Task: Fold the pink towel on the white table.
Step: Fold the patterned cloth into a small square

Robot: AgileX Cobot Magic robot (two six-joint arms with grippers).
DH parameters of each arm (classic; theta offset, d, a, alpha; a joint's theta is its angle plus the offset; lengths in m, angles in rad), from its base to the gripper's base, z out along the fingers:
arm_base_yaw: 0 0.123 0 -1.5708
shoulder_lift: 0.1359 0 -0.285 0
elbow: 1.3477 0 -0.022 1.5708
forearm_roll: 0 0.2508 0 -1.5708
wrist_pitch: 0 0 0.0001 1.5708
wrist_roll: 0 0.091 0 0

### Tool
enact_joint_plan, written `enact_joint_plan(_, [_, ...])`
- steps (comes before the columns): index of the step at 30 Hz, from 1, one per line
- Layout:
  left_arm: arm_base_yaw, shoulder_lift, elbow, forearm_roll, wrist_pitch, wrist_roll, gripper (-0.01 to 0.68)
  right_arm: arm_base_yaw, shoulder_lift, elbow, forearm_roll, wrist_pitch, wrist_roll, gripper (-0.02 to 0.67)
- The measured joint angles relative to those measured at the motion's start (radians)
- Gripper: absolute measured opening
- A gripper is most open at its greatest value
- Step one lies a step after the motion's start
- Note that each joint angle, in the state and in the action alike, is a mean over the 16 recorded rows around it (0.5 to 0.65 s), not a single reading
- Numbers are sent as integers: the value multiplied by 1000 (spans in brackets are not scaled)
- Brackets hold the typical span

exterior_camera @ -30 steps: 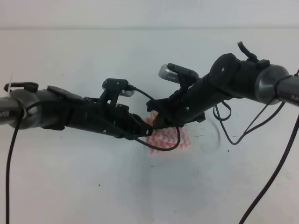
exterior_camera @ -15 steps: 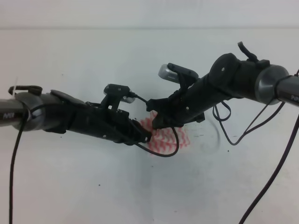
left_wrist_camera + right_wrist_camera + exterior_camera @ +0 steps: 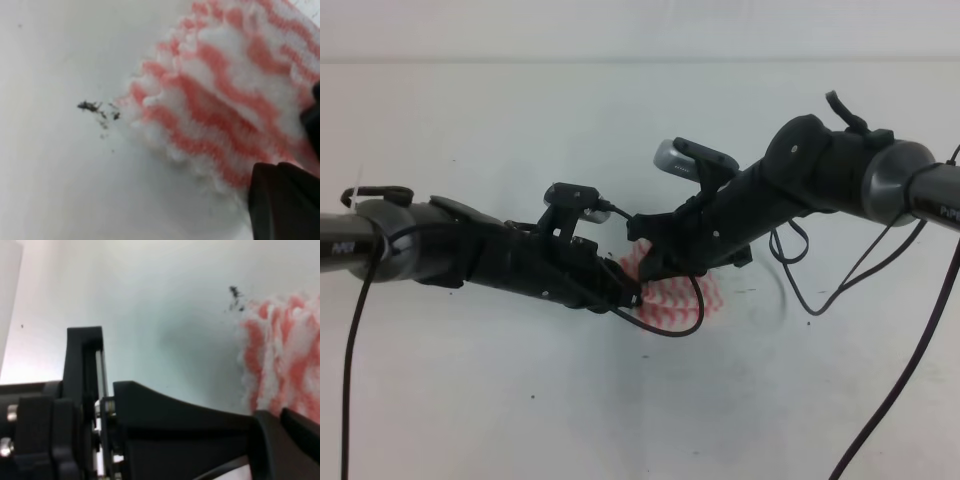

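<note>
Left pincer [image 3: 632, 296] further onto pink towel [image 3: 672, 296]

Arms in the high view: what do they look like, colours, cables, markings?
Both arms are matte black with grey metallic joint sections. The left arm bears white lettering, partly cut off, and a black cable hanging down. The right arm has partial white lettering at the frame edge, and loose black cables loop beneath it. Each carries a small wrist camera, the right one silver-fronted. The fingers are black.

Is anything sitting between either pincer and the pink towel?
Nothing visible does. Both the left pincer and the right pincer are already at the pink towel; only some tiny dark specks lie beside it.
</note>
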State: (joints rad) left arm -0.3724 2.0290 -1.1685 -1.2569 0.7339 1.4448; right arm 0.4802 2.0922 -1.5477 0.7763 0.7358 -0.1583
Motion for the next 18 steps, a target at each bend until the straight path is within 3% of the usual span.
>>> enact_joint_plan(18, [0,-30,1,20,4,-13,-5,11,8,0,-11,-16,-1,-17])
